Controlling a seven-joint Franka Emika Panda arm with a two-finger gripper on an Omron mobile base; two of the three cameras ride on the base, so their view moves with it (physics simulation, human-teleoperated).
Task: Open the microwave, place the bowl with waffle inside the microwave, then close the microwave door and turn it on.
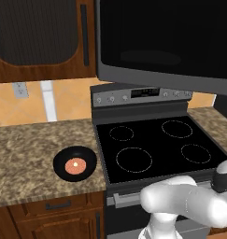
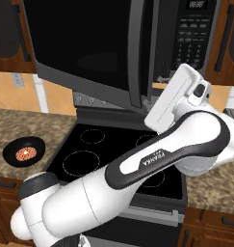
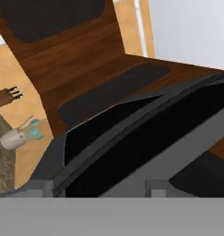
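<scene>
Microwave door swung partly open. Bowl with waffle on surface, left of stove. Jaws' state: cannot tell.

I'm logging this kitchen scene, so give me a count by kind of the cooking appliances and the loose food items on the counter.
Microwave: 1
Stove: 1
Bowl: 1
Waffle: 1
Total: 4
</scene>
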